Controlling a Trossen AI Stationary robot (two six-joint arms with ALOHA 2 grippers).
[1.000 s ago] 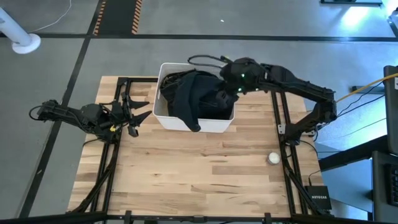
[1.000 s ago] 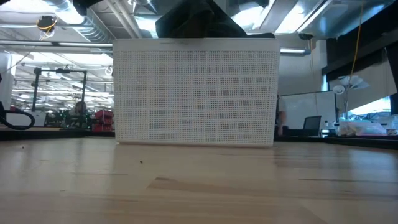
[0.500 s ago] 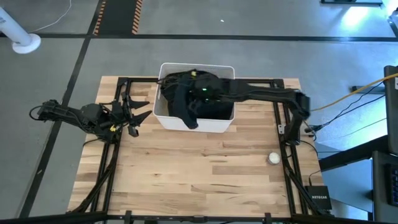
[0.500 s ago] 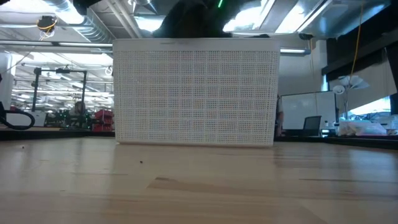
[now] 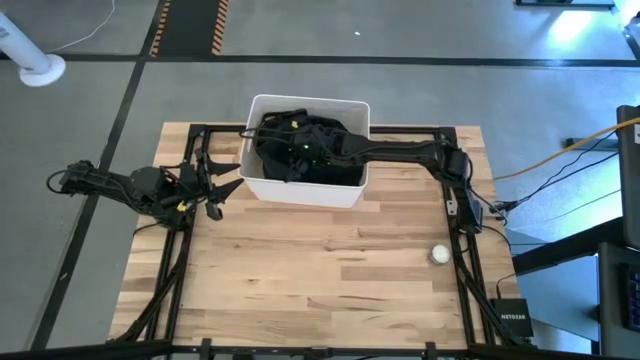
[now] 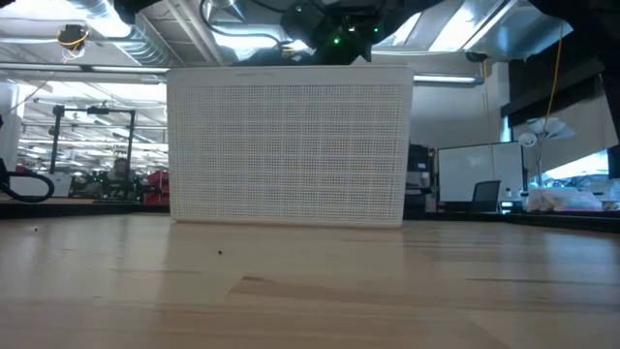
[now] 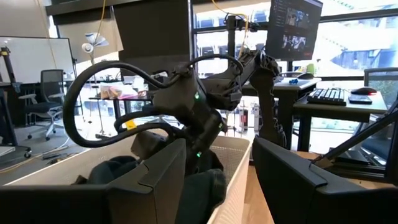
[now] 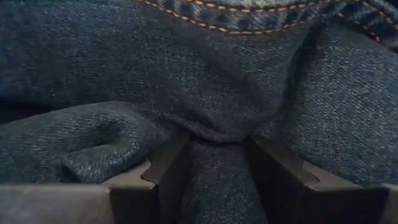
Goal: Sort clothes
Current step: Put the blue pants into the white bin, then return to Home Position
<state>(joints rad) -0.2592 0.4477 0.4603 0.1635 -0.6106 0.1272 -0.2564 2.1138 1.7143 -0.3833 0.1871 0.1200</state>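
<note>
Where the dark clothes [image 5: 320, 150] lie heaped inside the white bin [image 5: 300, 190] at the table's [image 5: 330, 290] far edge, the right gripper [image 8: 211, 168] is buried among them, its fingers parted astride a fold of blue denim [image 8: 217, 93]. Well apart, the left gripper [image 5: 222, 190] rests spread open beside the bin; a white ball [image 5: 440, 254] lies near the right edge.

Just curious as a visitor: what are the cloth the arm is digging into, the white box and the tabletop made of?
Cloth: apparently dark blue denim, with twill weave and orange stitching. White bin: probably matte plastic, finely perforated. Table: light wood planks, visible grain.
</note>
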